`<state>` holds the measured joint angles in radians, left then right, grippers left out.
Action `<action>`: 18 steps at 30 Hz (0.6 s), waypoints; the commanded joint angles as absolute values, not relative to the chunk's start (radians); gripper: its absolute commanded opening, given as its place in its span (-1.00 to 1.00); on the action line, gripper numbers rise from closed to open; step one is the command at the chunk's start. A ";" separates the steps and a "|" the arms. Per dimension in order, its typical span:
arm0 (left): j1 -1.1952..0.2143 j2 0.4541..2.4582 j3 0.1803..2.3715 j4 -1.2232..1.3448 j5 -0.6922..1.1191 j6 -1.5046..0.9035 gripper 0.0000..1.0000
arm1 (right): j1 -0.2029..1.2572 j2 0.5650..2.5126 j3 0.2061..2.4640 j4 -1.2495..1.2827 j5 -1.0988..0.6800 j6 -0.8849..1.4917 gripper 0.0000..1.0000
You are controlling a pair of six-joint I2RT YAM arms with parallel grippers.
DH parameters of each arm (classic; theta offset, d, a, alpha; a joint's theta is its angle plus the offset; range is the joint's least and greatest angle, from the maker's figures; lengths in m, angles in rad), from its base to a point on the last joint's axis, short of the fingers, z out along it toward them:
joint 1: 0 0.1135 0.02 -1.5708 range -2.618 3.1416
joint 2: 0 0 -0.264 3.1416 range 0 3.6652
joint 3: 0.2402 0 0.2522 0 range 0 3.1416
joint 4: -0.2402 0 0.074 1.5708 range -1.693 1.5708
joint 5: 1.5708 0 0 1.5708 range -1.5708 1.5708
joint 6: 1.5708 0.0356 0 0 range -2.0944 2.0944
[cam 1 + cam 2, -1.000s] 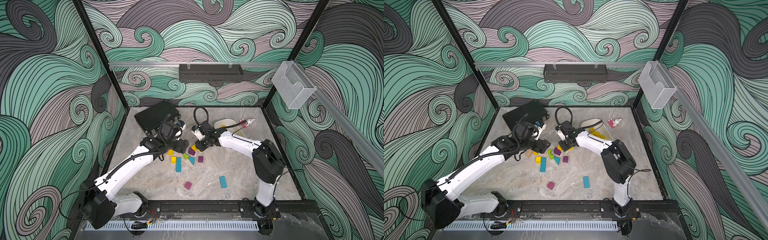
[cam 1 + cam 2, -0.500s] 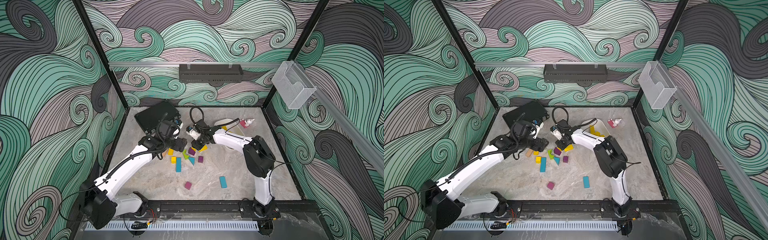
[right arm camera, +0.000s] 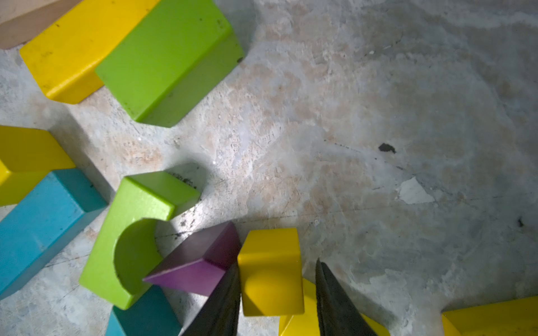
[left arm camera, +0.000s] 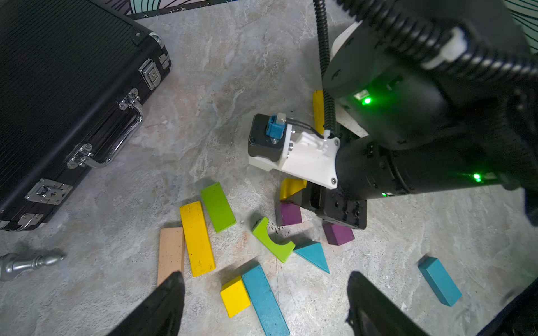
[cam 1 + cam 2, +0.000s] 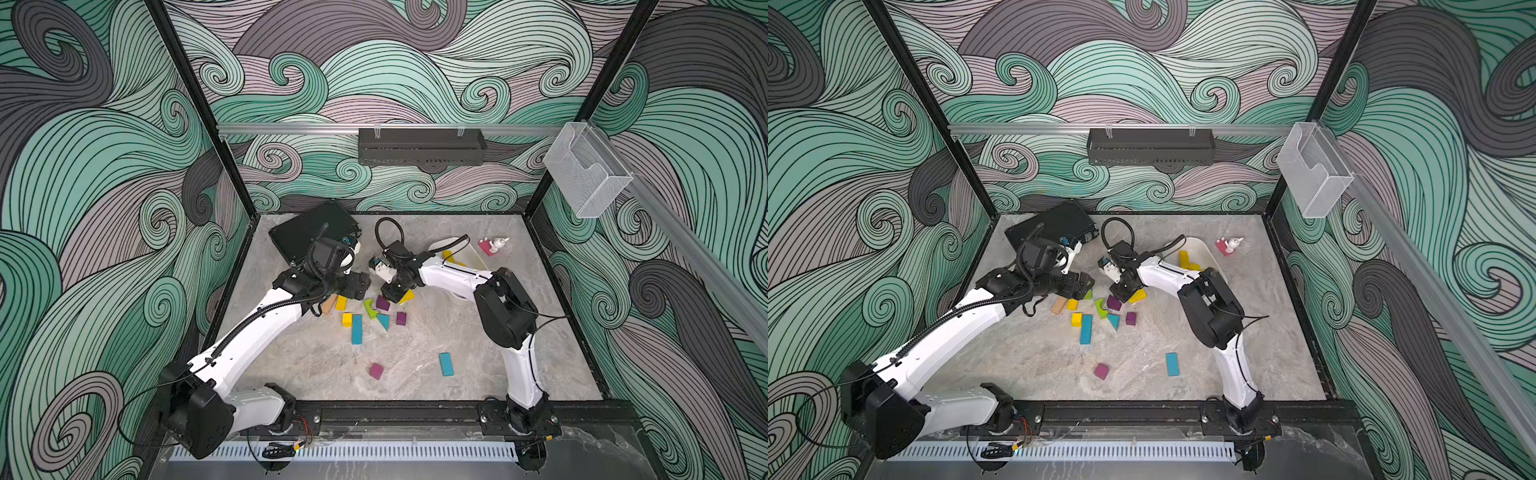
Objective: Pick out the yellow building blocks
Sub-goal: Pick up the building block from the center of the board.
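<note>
Several yellow building blocks lie in the cluster mid-table: a long bar [image 4: 197,238], a cube [image 4: 235,296] and a short block [image 3: 270,270]. My right gripper [image 3: 278,263] is down over that short block [image 5: 407,296], open. One finger touches the block and a narrow gap shows at the other finger. More yellow blocks [image 5: 448,255] sit in the white bowl [image 5: 1208,253]. My left gripper [image 4: 266,293] hangs open above the cube and the teal bar beside it, holding nothing. In both top views the two grippers face each other closely, left [image 5: 363,286] and right [image 5: 392,295].
A black case [image 5: 311,235] lies at the back left, with a silver chess piece [image 4: 26,263] near it. Lime green blocks [image 4: 218,207], a tan bar [image 4: 170,253], purple blocks [image 4: 288,213] and teal blocks [image 4: 313,256] mix with the yellow ones. A pink toy [image 5: 490,246] stands at the back right.
My right arm has swung left and come down over the cluster, its jaws narrowing around the short yellow block. My left gripper has barely moved.
</note>
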<state>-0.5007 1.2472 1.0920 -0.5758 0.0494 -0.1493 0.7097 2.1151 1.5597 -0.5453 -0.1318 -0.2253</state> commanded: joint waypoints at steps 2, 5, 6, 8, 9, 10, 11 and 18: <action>-0.487 1.242 1.097 -0.568 0.074 -0.162 0.73 | 0.715 2.140 1.587 -0.580 -0.132 -0.233 -0.19; -0.481 1.250 1.095 -0.560 0.096 -0.160 0.73 | 0.715 2.140 1.588 -0.579 -0.133 -0.233 -0.20; -0.478 1.254 1.096 -0.561 0.103 -0.161 0.73 | 0.715 2.143 1.589 -0.579 -0.132 -0.232 -0.20; -0.470 1.262 1.098 -0.560 0.122 -0.161 0.73 | 0.715 2.152 1.591 -0.580 -0.126 -0.233 -0.19; -0.467 1.264 1.098 -0.558 0.129 -0.161 0.73 | 0.715 2.158 1.591 -0.579 -0.121 -0.233 -0.19; -0.465 1.268 1.098 -0.558 0.135 -0.161 0.73 | 0.715 2.161 1.590 -0.580 -0.122 -0.233 -0.21; -0.461 1.270 1.099 -0.558 0.140 -0.162 0.73 | 0.715 2.161 1.588 -0.579 -0.121 -0.233 -0.24; -0.448 1.275 1.100 -0.555 0.163 -0.165 0.73 | 0.713 2.152 1.570 -0.580 -0.127 -0.232 -0.30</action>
<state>-0.4583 1.2690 1.0920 -0.5613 0.1360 -0.1509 0.7097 2.1452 1.5703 -0.5636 -0.1307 -0.2291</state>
